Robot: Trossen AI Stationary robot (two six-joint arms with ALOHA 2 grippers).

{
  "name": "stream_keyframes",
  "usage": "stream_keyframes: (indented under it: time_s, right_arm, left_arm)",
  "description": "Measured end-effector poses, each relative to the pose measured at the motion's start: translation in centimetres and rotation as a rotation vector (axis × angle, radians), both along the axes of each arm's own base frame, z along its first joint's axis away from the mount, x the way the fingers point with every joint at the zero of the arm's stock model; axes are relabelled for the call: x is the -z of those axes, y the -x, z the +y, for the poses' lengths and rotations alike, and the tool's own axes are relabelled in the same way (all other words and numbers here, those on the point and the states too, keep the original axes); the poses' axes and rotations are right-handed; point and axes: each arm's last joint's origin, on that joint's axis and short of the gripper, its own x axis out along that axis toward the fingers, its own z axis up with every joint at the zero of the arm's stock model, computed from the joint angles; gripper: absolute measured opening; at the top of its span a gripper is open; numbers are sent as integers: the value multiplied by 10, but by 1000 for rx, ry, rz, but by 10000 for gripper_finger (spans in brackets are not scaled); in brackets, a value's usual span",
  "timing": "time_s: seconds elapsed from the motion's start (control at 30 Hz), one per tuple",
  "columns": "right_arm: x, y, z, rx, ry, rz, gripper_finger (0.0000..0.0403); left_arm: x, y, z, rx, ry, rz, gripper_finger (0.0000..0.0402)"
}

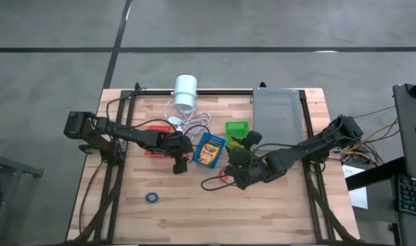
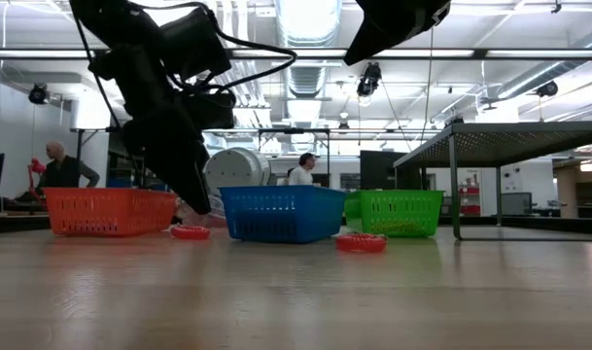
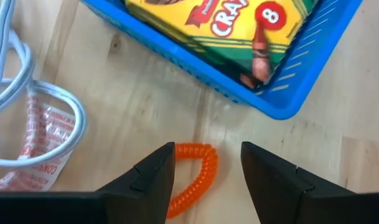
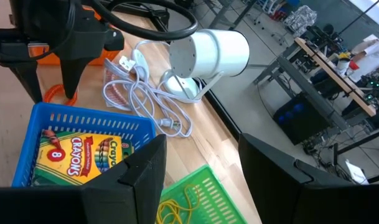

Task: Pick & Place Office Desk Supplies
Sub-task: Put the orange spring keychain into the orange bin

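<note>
Fingers of the left gripper (image 3: 208,180) stand open astride an orange coiled band (image 3: 192,180) on the table, probably to pinch it. Just beyond sits the blue basket (image 3: 289,93), holding a crayon box (image 3: 220,25). Farther off, the right gripper (image 4: 198,165) waits open above the green basket (image 4: 195,193).

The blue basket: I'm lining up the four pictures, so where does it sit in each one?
High view: blue basket at table centre, crayon box inside.
Low view: blue basket in the middle, between the red-orange basket and the green basket.
Left wrist view: its corner at the top.
Right wrist view: lower left.
Shared landmark: the crayon box, except in the low view.
</note>
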Motion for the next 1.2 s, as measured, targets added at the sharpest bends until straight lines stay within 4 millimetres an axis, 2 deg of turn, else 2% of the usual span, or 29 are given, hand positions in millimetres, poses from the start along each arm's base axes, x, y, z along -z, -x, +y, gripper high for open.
stream_keyframes:
  time_s: [0.6,1.2]
  right_arm:
    - [0,0,0,1,0,0,199]
    - [0,0,0,0,0,0,199]
  left_arm:
    - [6,6,0,-58,19,33,188]
    - [23,17,4,-96,22,24,188]
